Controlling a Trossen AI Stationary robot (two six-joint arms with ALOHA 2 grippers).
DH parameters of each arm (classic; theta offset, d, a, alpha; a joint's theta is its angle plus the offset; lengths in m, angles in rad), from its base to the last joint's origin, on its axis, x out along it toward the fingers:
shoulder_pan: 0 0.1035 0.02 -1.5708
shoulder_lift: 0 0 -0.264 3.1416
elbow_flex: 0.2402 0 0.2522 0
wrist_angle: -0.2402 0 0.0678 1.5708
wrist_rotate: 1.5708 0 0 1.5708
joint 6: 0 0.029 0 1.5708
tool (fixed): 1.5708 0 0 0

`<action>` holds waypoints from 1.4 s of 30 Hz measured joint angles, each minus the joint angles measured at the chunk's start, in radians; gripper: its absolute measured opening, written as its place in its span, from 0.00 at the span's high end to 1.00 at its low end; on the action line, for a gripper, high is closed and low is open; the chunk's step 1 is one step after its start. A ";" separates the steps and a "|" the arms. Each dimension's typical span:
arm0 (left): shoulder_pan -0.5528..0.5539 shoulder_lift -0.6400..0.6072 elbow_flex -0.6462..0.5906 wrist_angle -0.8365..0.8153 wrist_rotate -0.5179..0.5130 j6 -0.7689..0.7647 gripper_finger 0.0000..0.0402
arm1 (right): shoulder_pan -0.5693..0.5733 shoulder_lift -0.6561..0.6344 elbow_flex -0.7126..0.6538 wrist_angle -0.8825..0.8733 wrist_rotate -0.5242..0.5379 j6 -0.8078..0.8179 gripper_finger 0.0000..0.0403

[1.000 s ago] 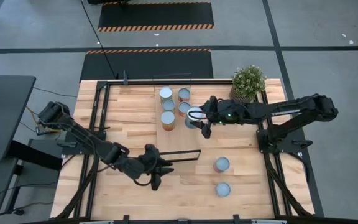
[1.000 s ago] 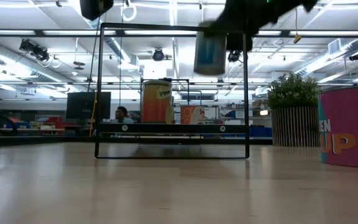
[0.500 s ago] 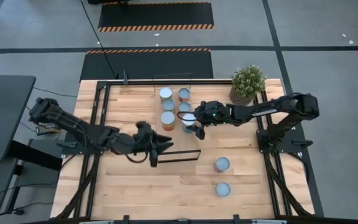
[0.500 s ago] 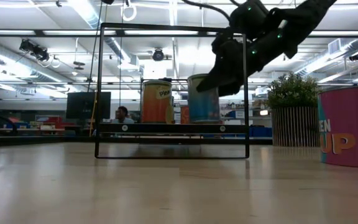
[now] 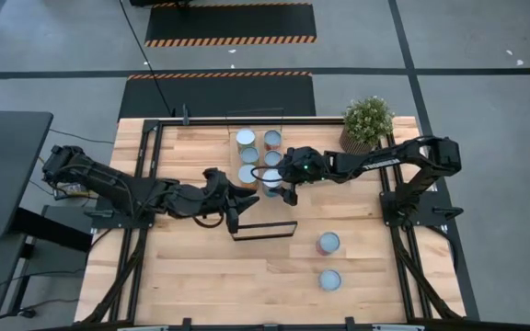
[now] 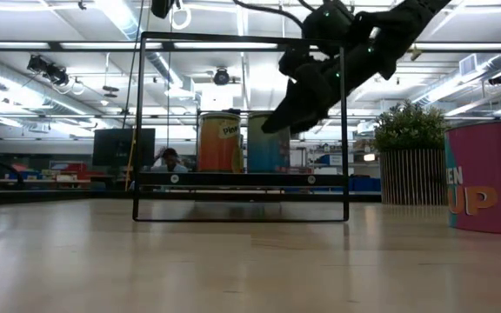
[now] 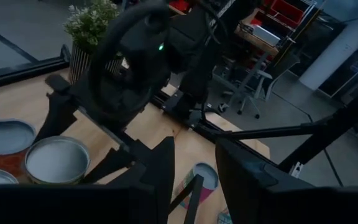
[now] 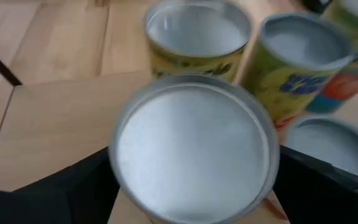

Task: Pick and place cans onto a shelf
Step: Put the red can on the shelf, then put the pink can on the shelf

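Observe the right arm first: it reaches from its base at the table's right edge, elbow raised, forearm stretched across to the long narrow light-wood shelf with thin black wire ends (image 5: pixel 265 210). The right gripper (image 5: pixel 274 181) points down over the board, its fingers (image 8: pixel 48 186) spread wide on either side of a small round tin can with a silvery top (image 8: pixel 194 146). That can stands upright on the shelf; you cannot tell whether the fingers touch its wall. In the low view the same gripper (image 6: pixel 287 111) hangs tilted beside the can's upper edge. The left arm is raised high and extended from the table's left side, and the left gripper (image 5: pixel 239 208) sits just beside the shelf's left edge, near the can group. Its fingers (image 7: pixel 166 168) stand slightly apart with nothing between them. Count two arms, one shelf and eight cans. Six cans stand on the shelf in two rows of three, the flanked one at the near end of the right-hand row. The other two cans stand on the larger wooden tabletop (image 5: pixel 182 276), well apart from the shelf: both with pale blue tops (image 5: pixel 330 279). One potted green plant (image 5: pixel 368 121) stands at the far right corner.
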 joint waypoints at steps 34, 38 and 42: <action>-0.047 -0.018 0.000 -0.098 0.151 0.001 0.69 | 0.058 -0.123 0.313 -0.821 0.126 0.134 0.06; -0.073 -0.018 0.000 -0.122 0.154 0.006 0.69 | 0.097 -0.137 0.330 -1.003 0.055 0.354 0.07; -0.096 -0.018 0.000 -0.180 0.152 0.007 0.69 | 0.199 -0.178 0.274 -1.121 0.057 0.587 0.08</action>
